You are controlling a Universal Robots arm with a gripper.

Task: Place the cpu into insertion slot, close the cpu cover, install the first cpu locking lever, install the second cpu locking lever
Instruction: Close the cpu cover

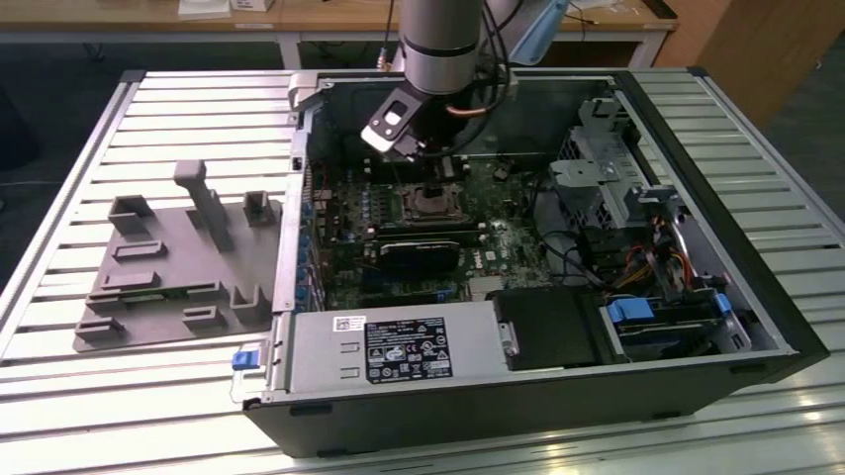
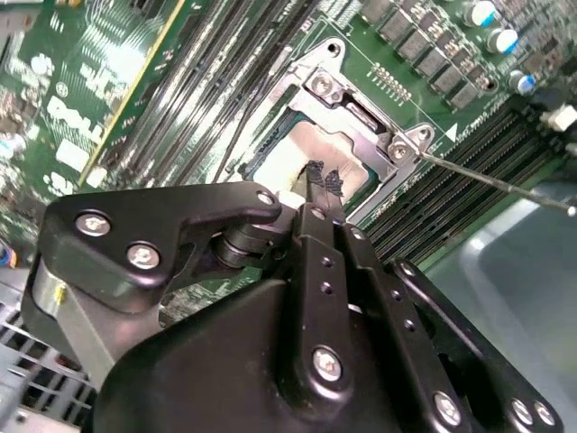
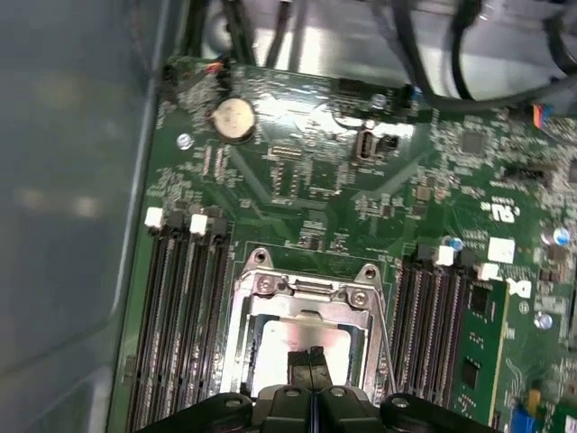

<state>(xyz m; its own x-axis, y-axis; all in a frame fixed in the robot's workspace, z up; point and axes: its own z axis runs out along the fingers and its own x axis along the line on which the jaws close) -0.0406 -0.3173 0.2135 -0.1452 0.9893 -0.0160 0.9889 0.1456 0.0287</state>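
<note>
The cpu (image 3: 290,343) lies in the insertion slot (image 1: 429,204) on the green board, its dull silver top (image 2: 302,153) showing through a square window. The cpu cover (image 3: 302,293) lies flat over it, its silvery frame (image 2: 361,113) around the chip. A thin metal lever rod (image 2: 496,183) runs out from a corner of the socket, and another rod (image 3: 385,338) lies along the socket's side. My gripper (image 2: 322,178) is shut with nothing between its fingers. Its black tips (image 3: 311,363) are at the chip's top, inside the window. In the exterior view the gripper (image 1: 436,176) hangs just above the socket.
Rows of black memory slots (image 3: 180,316) flank the socket on both sides. A black graphics card (image 1: 422,252) sits just in front of the socket, with the power supply (image 1: 396,351) nearer still. A drive cage (image 1: 608,183) and cables fill the exterior view's right. A grey foam tray (image 1: 172,267) lies outside the case.
</note>
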